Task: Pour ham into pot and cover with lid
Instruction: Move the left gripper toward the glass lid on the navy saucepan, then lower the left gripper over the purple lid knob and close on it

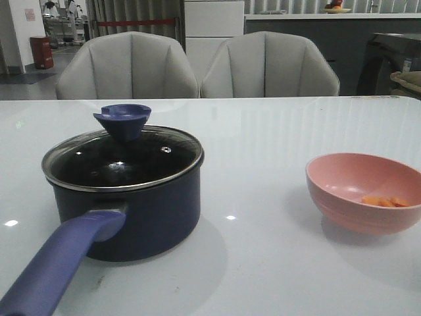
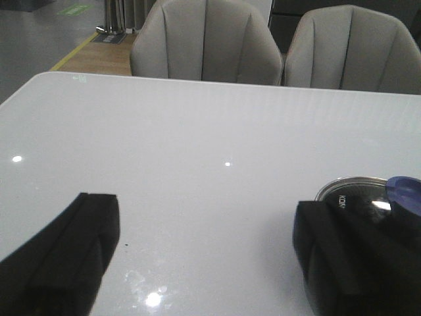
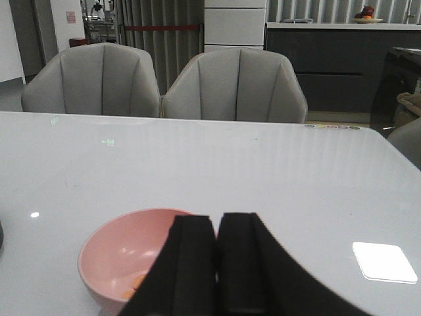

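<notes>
Front view, glossy white table (image 1: 276, 151), grey chairs (image 1: 197, 66) behind, left gripper (image 2: 204, 257) spread wide, right gripper (image 3: 216, 263) closed, empty.

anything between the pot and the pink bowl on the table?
Nothing. In the front view the stretch of white table between the pot and the pink bowl is bare, apart from a small light reflection.
</notes>
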You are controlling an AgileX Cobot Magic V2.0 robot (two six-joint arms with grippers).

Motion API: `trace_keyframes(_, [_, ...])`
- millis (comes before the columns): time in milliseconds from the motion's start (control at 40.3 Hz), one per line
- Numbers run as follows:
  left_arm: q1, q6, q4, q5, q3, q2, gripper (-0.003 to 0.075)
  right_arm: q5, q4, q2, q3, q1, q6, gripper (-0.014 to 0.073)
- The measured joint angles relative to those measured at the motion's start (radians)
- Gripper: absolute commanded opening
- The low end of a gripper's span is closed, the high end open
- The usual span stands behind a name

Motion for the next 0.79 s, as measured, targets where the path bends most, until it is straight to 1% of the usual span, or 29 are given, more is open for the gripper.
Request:
trace_keyframes(149, [-0.002, 0.014, 0.0, 0.154, -0.127, 0.084, 0.0634, 0.0, 0.0, 0.0, 0.0, 0.0, 0.0, 0.0141])
trace_keyframes(198, [-0.009, 0.017, 0.0, 0.202, -0.171, 0.124, 0.0634, 0.0, 0.0, 0.0, 0.0, 0.0, 0.0, 0.0141])
trace_keyframes(421, [-0.059, 0.026, -0.005, 0.33, -0.339, 0.339, 0.0634, 0.0, 0.0, 0.0, 0.0, 0.0, 0.0, 0.0141])
trace_keyframes(545, [-0.106, 0.026, -0.022, 0.358, -0.419, 0.466, 0.0633, 0.0, 0.0, 0.0, 0.0, 0.0, 0.0, 0.0141])
trace_keyframes(793, [-0.246, 0.015, -0.061, 0.367, -0.562, 0.725, 0.063, 0.0, 0.0, 0.0, 0.0, 0.0, 0.0, 0.0141])
